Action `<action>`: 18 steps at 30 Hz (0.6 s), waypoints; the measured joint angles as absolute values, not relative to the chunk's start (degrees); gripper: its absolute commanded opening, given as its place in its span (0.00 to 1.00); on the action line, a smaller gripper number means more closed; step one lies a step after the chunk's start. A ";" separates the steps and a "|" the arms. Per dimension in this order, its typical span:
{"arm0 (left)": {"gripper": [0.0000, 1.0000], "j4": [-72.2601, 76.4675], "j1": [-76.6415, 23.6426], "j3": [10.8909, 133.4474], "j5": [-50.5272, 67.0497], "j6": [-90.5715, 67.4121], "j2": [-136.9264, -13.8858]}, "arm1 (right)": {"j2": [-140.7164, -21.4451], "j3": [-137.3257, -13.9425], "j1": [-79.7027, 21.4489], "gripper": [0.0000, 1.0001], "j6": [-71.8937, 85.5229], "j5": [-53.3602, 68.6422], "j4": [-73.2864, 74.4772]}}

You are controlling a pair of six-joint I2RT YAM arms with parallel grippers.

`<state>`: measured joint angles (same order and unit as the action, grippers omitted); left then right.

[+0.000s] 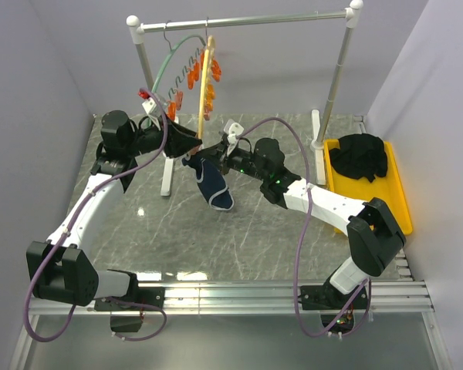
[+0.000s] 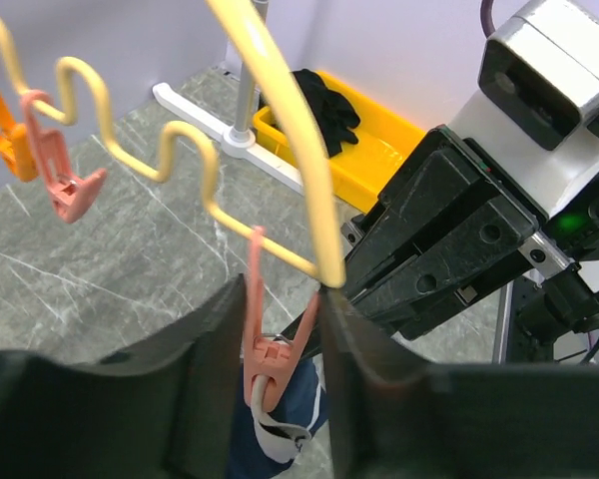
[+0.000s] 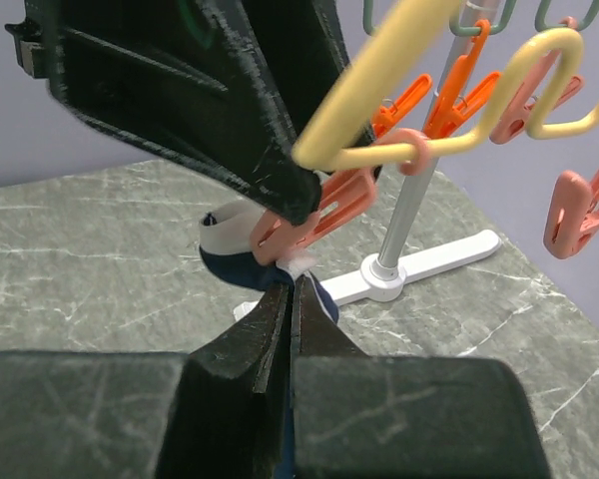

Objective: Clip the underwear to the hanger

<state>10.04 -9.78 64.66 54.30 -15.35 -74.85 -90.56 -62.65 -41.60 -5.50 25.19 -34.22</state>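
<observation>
My left jaws stood spread astride the clip (image 2: 270, 359) at the hanger's (image 1: 203, 85) lower tip. My right jaws pinched the underwear (image 1: 214, 189), hanging at 6 o'clock below it, well inside the table's (image 1: 239, 239) edges.

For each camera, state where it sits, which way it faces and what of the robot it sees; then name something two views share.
Top external: above and behind the bases, looking down on table, rail, left gripper and right gripper.
Left wrist: on the left arm, facing past its own fingers, astride a pink clip, toward the right gripper and tray.
Right wrist: on the right arm, facing past its own shut fingers toward the left gripper.
Shared: both wrist views show the yellow hanger and underwear.
</observation>
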 measured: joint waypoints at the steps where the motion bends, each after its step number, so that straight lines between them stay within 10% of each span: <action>1: 0.46 10.04 -9.80 64.66 54.28 -15.55 -74.83 | -90.56 -62.65 -41.60 0.00 -5.45 25.19 -34.22; 18: 0.73 10.28 -9.13 68.55 50.61 -16.49 -74.39 | -91.39 -66.46 -41.47 0.00 -5.37 25.43 -34.20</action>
